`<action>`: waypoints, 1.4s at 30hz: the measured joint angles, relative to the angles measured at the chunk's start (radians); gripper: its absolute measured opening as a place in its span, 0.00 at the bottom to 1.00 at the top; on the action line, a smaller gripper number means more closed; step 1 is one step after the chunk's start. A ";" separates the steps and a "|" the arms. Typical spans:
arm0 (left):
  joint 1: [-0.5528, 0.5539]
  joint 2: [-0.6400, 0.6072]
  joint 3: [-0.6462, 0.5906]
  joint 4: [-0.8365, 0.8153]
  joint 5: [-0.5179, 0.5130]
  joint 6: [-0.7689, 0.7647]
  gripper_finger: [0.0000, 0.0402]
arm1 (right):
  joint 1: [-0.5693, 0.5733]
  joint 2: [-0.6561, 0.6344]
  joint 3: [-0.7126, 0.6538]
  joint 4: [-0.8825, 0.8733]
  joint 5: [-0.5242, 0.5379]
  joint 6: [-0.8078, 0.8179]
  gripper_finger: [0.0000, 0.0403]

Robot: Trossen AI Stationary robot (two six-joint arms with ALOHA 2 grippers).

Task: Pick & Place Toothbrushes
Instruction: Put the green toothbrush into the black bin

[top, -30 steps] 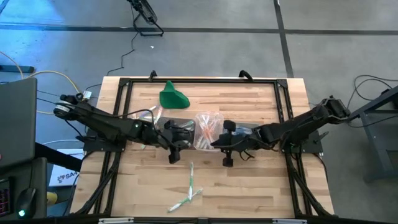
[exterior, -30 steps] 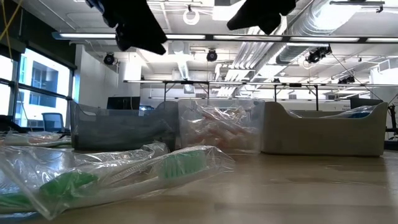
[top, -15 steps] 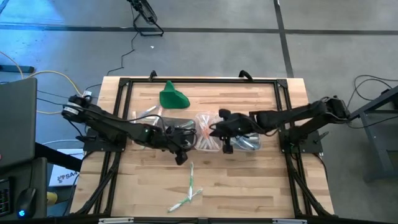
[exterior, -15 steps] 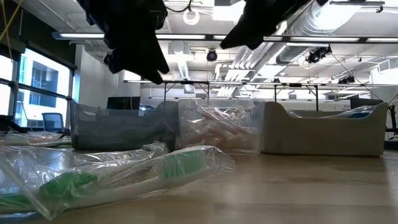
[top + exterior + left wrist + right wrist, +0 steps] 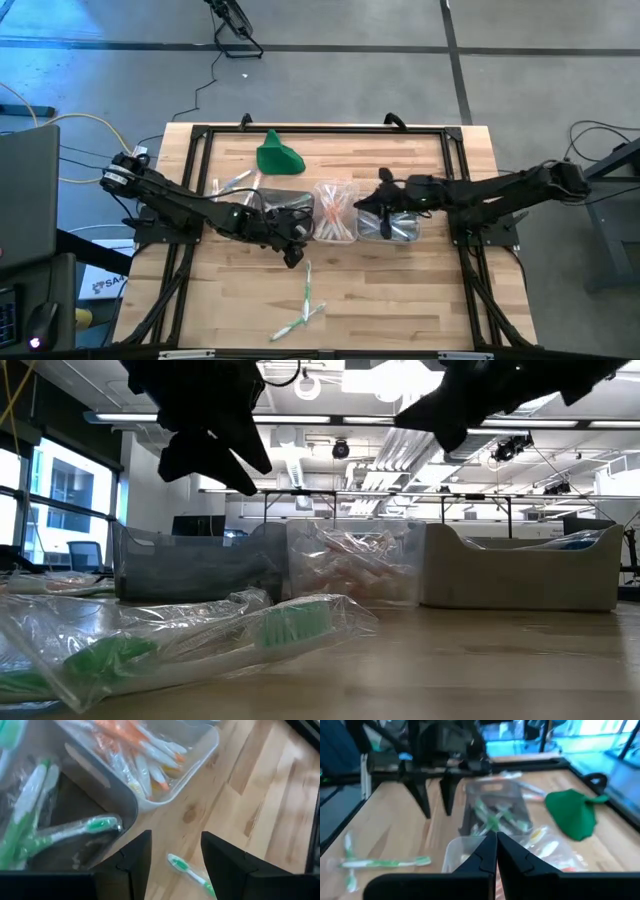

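Looking at the toothbrushes [image 5: 303,310]: two green-and-white wrapped ones lie loose on the near-middle of the table [image 5: 420,300], crossing each other, one end close to the left gripper. More green ones sit in the left tub [image 5: 60,825]; orange-pink ones fill the middle tub [image 5: 335,210]; the right tub [image 5: 395,225] is partly under the right arm, but pale wrapped things show in it from above. A few more wrapped brushes [image 5: 232,183] lie just left of the tubs.

We see the left gripper [image 5: 292,245] hanging over the near edge of the left tub, fingers spread apart, nothing between them; the wrist view shows bare wood and one loose green brush in the gap. The right gripper [image 5: 496,851] hovers over the right tub, fingers pressed together and empty.

Green cloth lump [image 5: 277,155] sits at the far side of the table, left of centre, clear of the tubs.
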 joint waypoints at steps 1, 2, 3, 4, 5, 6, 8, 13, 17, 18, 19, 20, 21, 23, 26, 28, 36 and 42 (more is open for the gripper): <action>-0.004 0.000 0.000 -0.002 -0.001 -0.028 0.42 | 0.000 -0.025 -0.015 0.005 0.010 0.000 0.01; -0.006 0.000 0.000 -0.001 -0.002 -0.049 0.42 | 0.001 -0.049 -0.028 0.000 0.020 0.000 0.01; -0.008 0.000 0.000 -0.001 -0.002 -0.064 0.42 | 0.001 -0.072 -0.040 0.000 0.032 0.000 0.01; -0.018 0.000 0.000 -0.002 -0.002 -0.087 0.42 | 0.001 -0.096 -0.050 0.005 0.045 0.000 0.01; -0.027 0.000 0.000 -0.003 -0.003 -0.114 0.42 | 0.001 -0.121 -0.062 0.008 0.056 0.000 0.01; -0.034 0.000 0.000 -0.002 -0.003 -0.141 0.42 | 0.001 -0.144 -0.075 0.006 0.062 0.000 0.01; -0.053 0.007 0.000 0.000 -0.003 -0.191 0.42 | 0.001 -0.179 -0.095 0.005 0.067 -0.002 0.01; -0.106 0.046 0.009 0.004 -0.010 -0.343 0.42 | -0.004 -0.229 -0.129 0.009 0.068 -0.008 0.01; -0.142 0.102 0.070 0.002 -0.010 -0.396 0.42 | -0.023 -0.233 -0.142 0.009 0.075 -0.028 0.01; -0.146 0.122 0.095 0.003 -0.010 -0.397 0.42 | -0.030 -0.234 -0.145 0.005 0.073 -0.031 0.01; -0.146 0.139 0.117 -0.004 -0.010 -0.397 0.42 | -0.038 -0.233 -0.145 0.006 0.073 -0.031 0.01; -0.151 0.153 0.136 -0.020 -0.011 -0.398 0.42 | -0.045 -0.233 -0.145 0.007 0.073 -0.032 0.01; -0.151 0.174 0.161 -0.031 -0.011 -0.399 0.42 | -0.052 -0.233 -0.145 0.007 0.073 -0.033 0.01; -0.149 0.214 0.212 -0.047 -0.013 -0.410 0.42 | -0.065 -0.233 -0.145 0.014 0.072 -0.034 0.01; -0.149 0.272 0.291 -0.173 0.002 -0.482 0.42 | -0.082 -0.233 -0.144 0.019 0.066 -0.036 0.01; -0.149 0.307 0.339 -0.285 0.032 -0.557 0.42 | -0.092 -0.233 -0.144 0.020 0.065 -0.037 0.01; -0.155 0.429 0.450 -0.410 0.158 -0.733 0.42 | -0.121 -0.233 -0.144 -0.009 0.055 -0.063 0.01; -0.154 0.451 0.445 -0.364 0.156 -0.735 0.42 | -0.142 -0.233 -0.143 -0.030 0.008 -0.064 0.01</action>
